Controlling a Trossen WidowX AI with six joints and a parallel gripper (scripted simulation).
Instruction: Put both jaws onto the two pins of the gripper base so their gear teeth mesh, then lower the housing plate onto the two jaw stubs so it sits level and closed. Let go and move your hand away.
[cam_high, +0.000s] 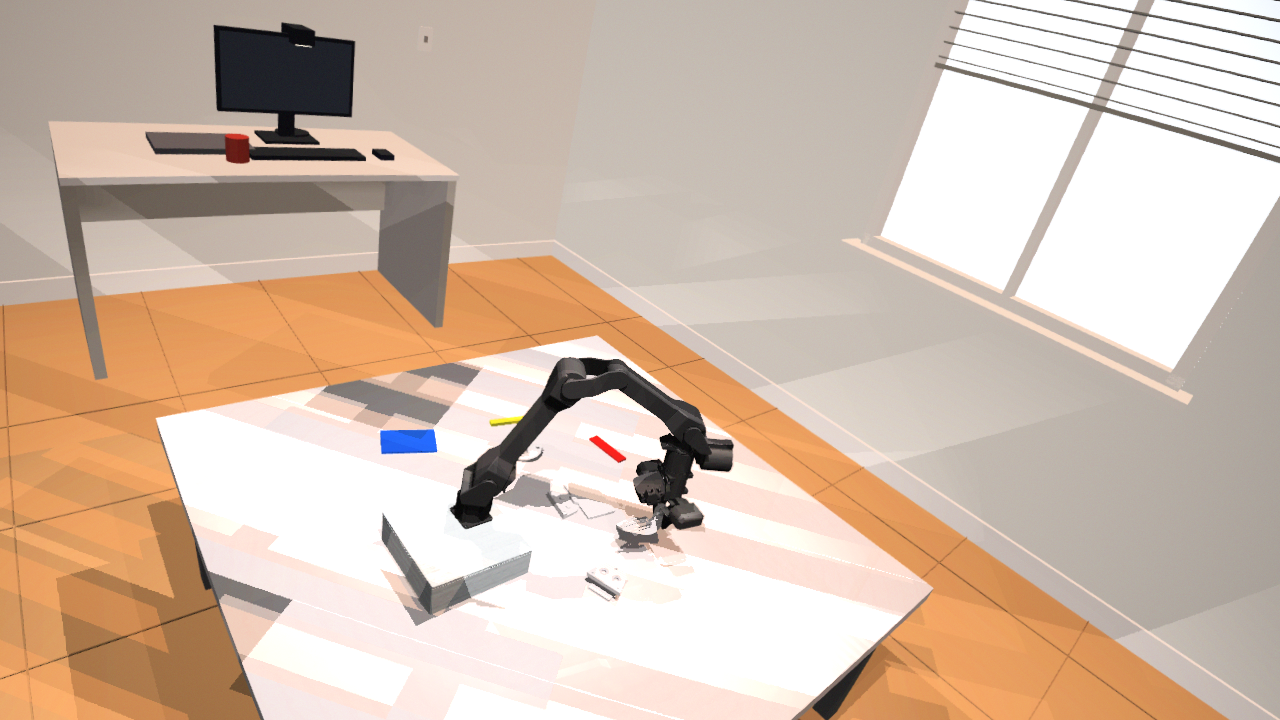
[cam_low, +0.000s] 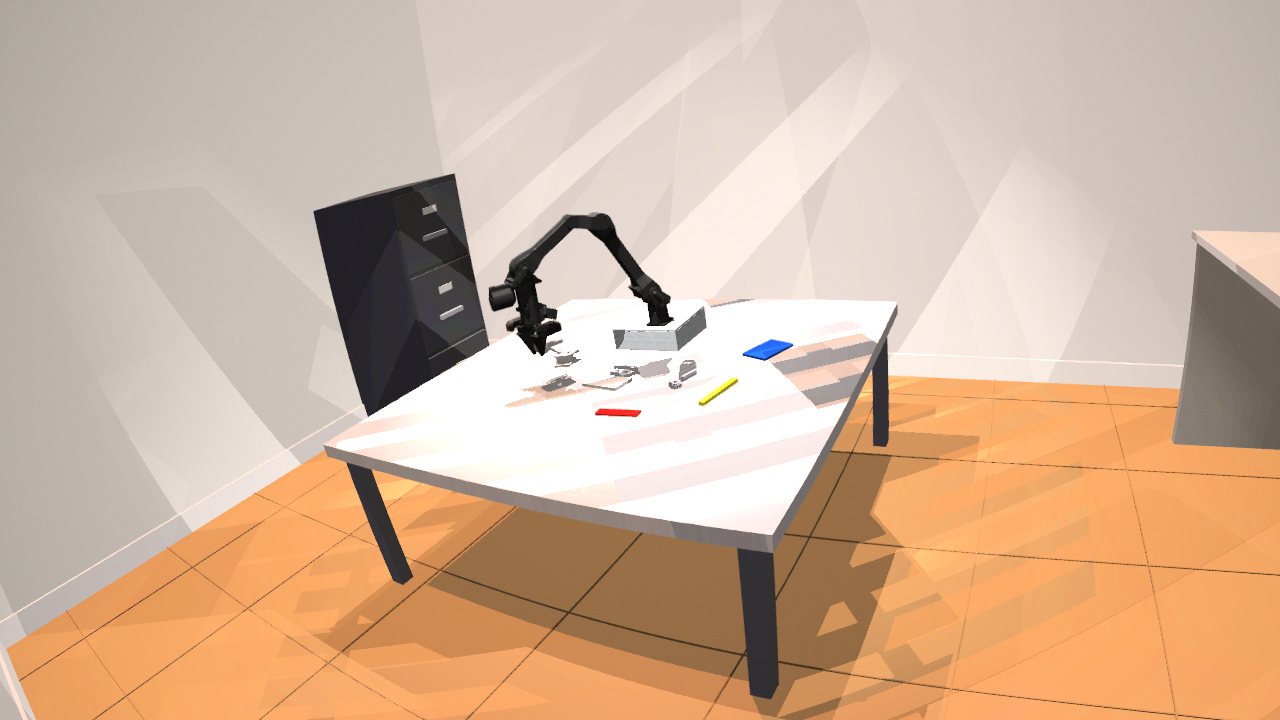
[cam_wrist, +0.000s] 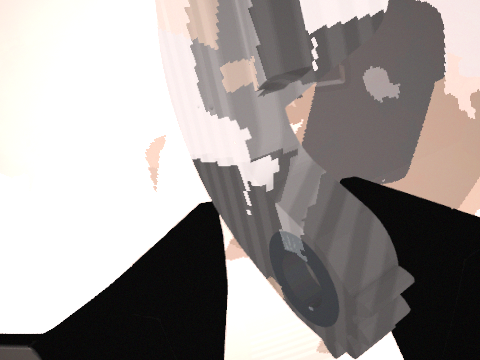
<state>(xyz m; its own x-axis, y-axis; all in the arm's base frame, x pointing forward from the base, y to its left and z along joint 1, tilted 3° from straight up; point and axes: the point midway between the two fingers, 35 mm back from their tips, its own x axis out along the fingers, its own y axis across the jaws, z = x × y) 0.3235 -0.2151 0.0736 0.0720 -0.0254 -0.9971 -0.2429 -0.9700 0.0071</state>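
Evidently the black gripper (cam_high: 667, 516) (cam_low: 536, 347) (cam_wrist: 280, 207) has its jaws drawn in, with a grey toothed part (cam_high: 637, 529) (cam_wrist: 350, 250) caught between them. In the wrist view the toothed part slants between the two dark fingers, and a dark ring (cam_wrist: 330, 300) surrounds a round hole near its toothed end. The gripper points downward at the end of the bent black arm (cam_high: 528, 434) (cam_low: 626, 257), low over the white surface (cam_high: 760, 608) (cam_low: 537, 447); I cannot tell whether the toothed part touches that surface.

The arm stands on a pale block (cam_high: 465, 550) (cam_low: 653, 338). A small pale part (cam_high: 605, 579) lies near the gripper, apart from the held one. Another pale part (cam_high: 562, 498) (cam_low: 626, 369) lies beside a thin pale plate (cam_high: 595, 508) (cam_low: 606, 384) on the surface. Strong glare hides their details, so which of them carries the pins is unclear. Farther off, a pale curved part (cam_high: 534, 454) (cam_low: 687, 368) also lies on the surface, apart from the plate.

A red strip (cam_high: 607, 448) (cam_low: 617, 412), a yellow bar (cam_high: 505, 420) (cam_low: 718, 391) and a flat blue piece (cam_high: 408, 441) (cam_low: 768, 349) lie separately on the surface, all away from the gripper.
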